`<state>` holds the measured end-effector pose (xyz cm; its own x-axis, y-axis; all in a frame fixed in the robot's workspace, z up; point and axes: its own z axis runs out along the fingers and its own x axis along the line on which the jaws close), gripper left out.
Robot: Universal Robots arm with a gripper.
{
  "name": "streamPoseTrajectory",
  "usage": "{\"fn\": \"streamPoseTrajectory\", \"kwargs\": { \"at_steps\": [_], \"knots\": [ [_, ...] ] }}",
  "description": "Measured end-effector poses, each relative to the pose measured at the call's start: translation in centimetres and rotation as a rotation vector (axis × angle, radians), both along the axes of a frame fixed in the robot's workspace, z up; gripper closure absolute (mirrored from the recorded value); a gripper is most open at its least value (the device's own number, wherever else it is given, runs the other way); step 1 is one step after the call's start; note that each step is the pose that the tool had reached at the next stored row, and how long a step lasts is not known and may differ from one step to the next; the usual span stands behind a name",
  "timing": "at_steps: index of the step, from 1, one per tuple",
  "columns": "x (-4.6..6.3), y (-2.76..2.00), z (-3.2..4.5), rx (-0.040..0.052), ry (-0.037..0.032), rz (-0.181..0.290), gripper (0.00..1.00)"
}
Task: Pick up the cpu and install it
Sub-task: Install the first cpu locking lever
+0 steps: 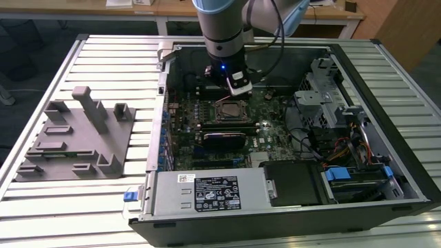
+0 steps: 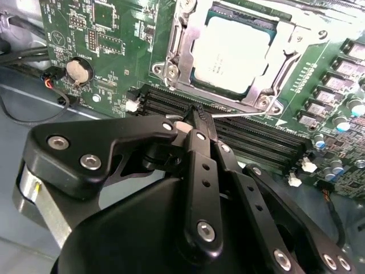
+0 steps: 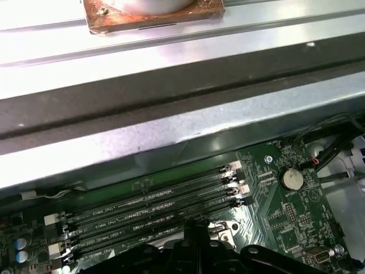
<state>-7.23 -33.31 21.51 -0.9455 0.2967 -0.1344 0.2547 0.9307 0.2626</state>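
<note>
The cpu (image 2: 231,54), a pale silvery square chip, lies inside the socket frame (image 2: 171,43) on the green motherboard, with the metal load plate around its edges. My gripper (image 2: 197,116) hovers just beside the socket, over the memory slots (image 2: 251,137), and its black fingers are pressed together. A thin metal lever (image 2: 251,113) runs out from right at the fingertips. In the exterior view the gripper (image 1: 235,95) hangs inside the open computer case, just behind the socket (image 1: 230,110). The first wrist view shows the fingertips (image 3: 194,235) above the slots.
A grey plastic tray with upright posts (image 1: 76,134) lies at the exterior view's left, outside the case. Inside the case are the power supply (image 1: 206,194), the drive cage (image 1: 324,98) and bundled cables (image 1: 344,150). A coin cell (image 2: 78,69) sits near the slots. The case wall (image 3: 171,137) rises close by.
</note>
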Motion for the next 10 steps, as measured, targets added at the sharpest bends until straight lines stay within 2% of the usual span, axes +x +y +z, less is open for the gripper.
{"fn": "streamPoseTrajectory", "kwargs": {
  "at_steps": [10],
  "knots": [
    [-0.01,0.04,-0.93,-0.0002,-0.0258,-0.004,0.89]
  ]
}}
